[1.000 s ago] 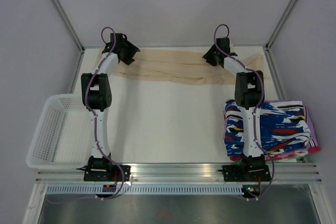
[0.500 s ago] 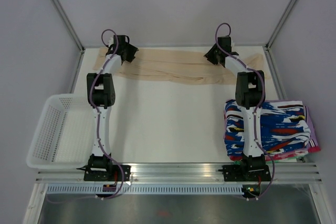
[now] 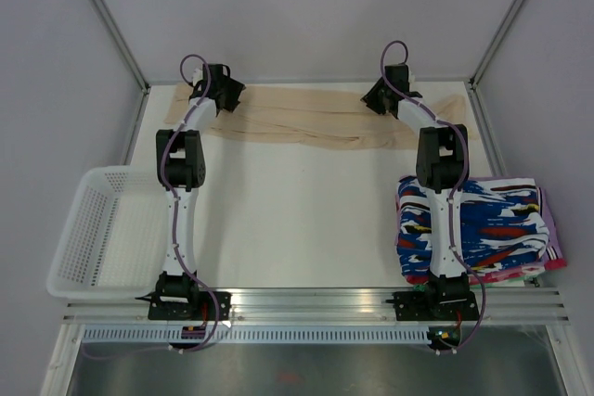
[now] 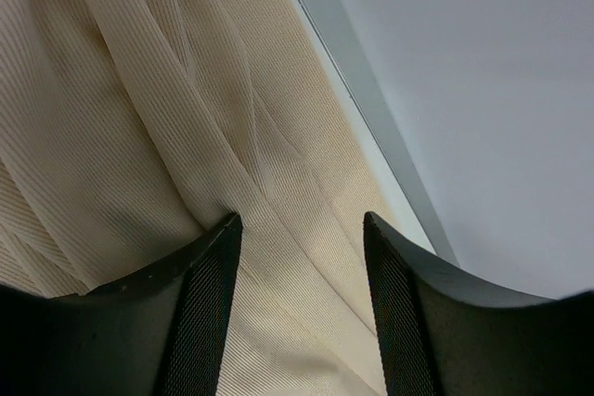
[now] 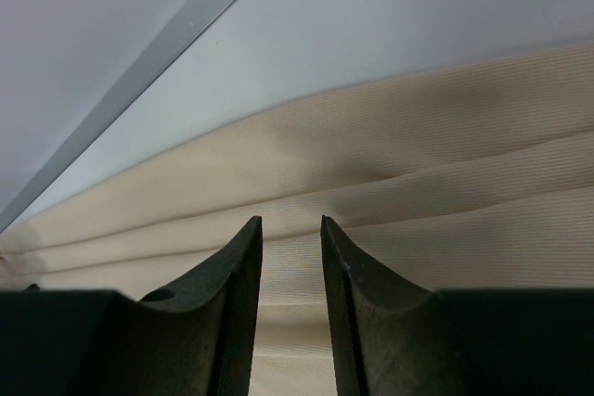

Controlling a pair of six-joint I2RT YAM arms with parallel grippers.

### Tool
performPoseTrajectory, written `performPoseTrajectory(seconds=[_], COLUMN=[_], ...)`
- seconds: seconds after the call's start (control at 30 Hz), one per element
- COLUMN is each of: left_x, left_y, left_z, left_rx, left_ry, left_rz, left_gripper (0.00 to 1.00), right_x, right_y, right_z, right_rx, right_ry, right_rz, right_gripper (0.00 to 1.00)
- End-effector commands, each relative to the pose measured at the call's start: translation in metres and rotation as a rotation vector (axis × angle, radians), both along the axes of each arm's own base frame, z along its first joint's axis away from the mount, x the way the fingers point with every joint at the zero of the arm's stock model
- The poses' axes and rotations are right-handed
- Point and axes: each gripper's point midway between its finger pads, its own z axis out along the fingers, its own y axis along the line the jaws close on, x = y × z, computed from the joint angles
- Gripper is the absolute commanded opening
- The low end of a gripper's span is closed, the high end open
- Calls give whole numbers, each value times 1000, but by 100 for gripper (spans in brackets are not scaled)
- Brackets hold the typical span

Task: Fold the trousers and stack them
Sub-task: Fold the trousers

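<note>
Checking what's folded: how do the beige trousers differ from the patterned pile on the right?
The trousers lie spread in a band along the far edge of the table; the patterned pile is a compact stack at its right edge. The trousers are plain beige; the pile is blue, white, red and black. The left gripper and right gripper are at the trousers, neither at the pile. Both are fabric.

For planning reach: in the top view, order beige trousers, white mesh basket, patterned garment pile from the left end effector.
1. Beige fabric trousers, beneath the left end effector.
2. White plastic mesh basket, near left.
3. Colourful patterned garment pile, near right.
</note>
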Motion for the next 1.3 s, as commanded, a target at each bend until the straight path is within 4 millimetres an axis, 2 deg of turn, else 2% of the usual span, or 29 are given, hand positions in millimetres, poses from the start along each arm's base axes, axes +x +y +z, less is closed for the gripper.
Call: performPoseTrajectory(seconds=[0.0,0.13,0.2,0.23,0.27,0.3,0.53,0.63,0.73,0.77,0.9,1.13,1.17,1.27], left_x=[1,-8,-11,-15,-14,-14,-19,-19,-18,-16,-9,5,7,15], left_y=[0,-4,-4,-3,-2,-2,-3,-3,-3,-2,-2,0,0,0], left_z=[13,6,15,12,22,24,20,11,-2,-4,-18,-15,-14,-4], left_rx=[-12,-20,-8,-1,6,8,10,1,-14,-13,-21,-34,-35,-47], left_ry=[0,44,33,41,21,16,38,52,65,65,66,12,1,-46], left_rz=[33,15,4,1,4,6,7,16,31,34,49,81,83,91], left_gripper=[61,60,60,60,60,60,57,54,47,40,29,12,5,2], right_x=[13,13,13,13,12,12,8,9,9,9,8,8,7,8], right_y=[-2,-2,-3,-3,-3,-3,-2,-4,-4,-4,-5,-10,-10,-10], right_z=[16,16,17,18,17,15,8,8,8,8,6,6,5,5], right_rx=[12,14,9,7,8,6,14,7,8,8,-1,-12,-10,-7], right_ry=[-48,-49,-48,-51,-48,-45,-27,-28,-30,-30,-23,-17,-13,-13], right_rz=[-15,-16,-20,-20,-21,-20,-16,-20,-22,-20,-22,-26,-26,-22], right_gripper=[38,38,38,38,38,38,38,38,38,38,38,38,38,38])
